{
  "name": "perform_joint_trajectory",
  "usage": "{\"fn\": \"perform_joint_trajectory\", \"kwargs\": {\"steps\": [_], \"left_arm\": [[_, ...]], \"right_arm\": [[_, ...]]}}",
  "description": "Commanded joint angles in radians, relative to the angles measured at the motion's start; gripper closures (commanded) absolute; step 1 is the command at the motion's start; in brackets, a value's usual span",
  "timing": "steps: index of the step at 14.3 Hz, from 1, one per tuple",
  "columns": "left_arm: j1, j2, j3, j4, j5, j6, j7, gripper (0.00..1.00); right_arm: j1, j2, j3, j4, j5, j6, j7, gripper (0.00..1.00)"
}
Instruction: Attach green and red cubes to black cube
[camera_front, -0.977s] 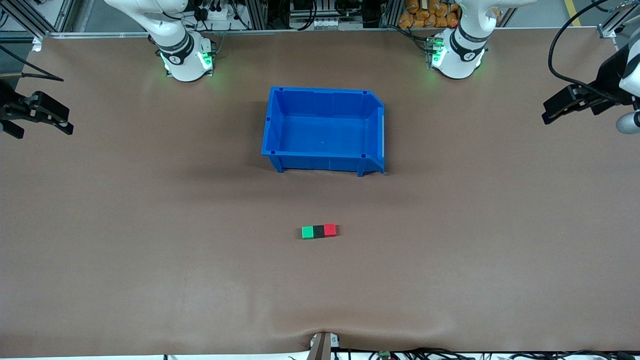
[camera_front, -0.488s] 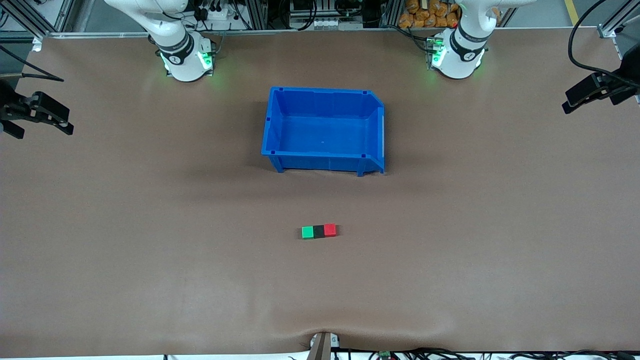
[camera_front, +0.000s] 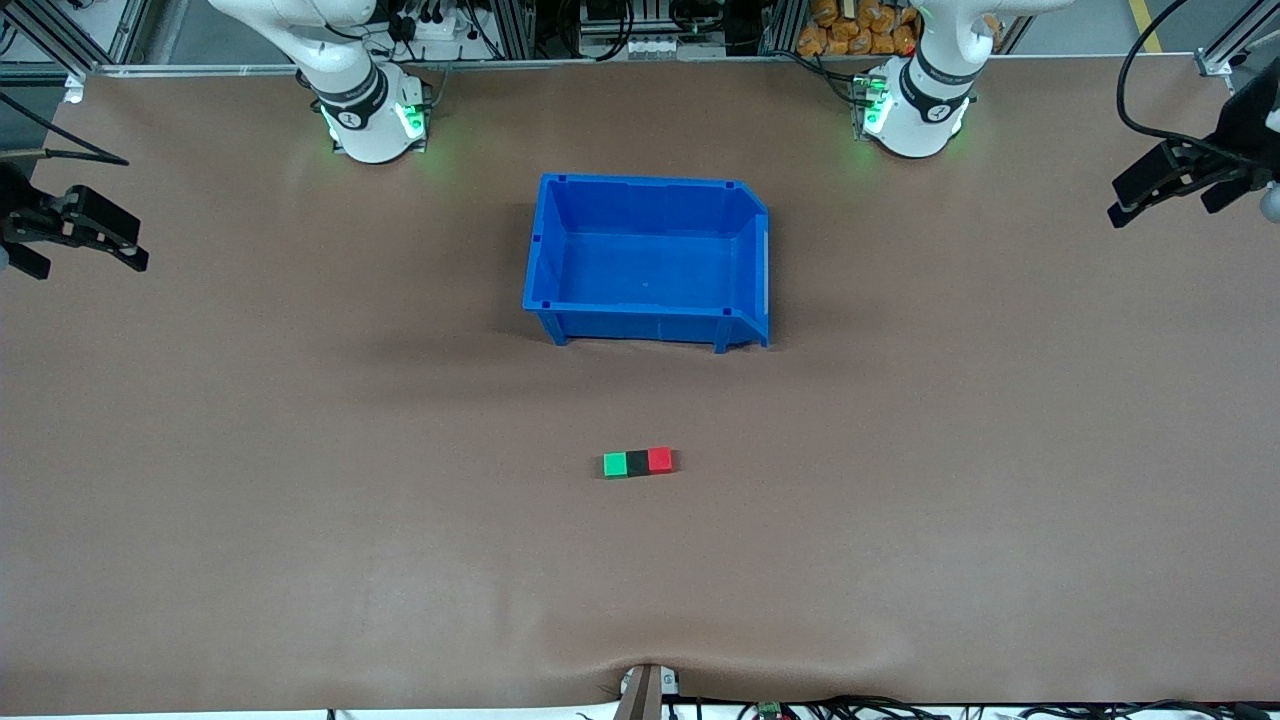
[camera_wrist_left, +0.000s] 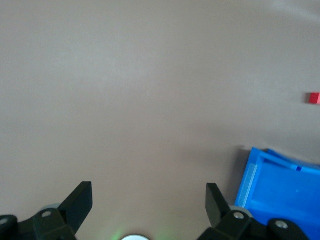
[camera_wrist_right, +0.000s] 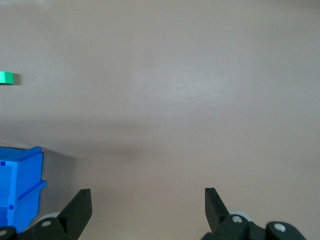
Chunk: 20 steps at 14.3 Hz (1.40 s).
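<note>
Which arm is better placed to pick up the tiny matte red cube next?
Left, marginally: the tiny matte red cube ends the row toward the left arm's end; both the left gripper and right gripper hang open, far off.

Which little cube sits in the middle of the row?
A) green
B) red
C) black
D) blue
C: in the front view the black cube sits between the green cube and the red cube, touching both.
</note>
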Motion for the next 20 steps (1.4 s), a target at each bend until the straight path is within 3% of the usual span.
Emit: {"fn": "perform_joint_trajectory", "kwargs": {"steps": [1,20], "left_arm": [[0.002,0.052,-0.001,0.077,-0.009,-0.012,0.010,0.00],[0.002,0.043,0.001,0.083,-0.016,-0.112,0.079,0.00]], "right_arm": [[-0.010,0.012,0.007,0.025,0.002,-0.014,0.000,0.00],[-0.010,0.015,0.005,0.024,0.002,-0.014,0.000,0.00]]}}
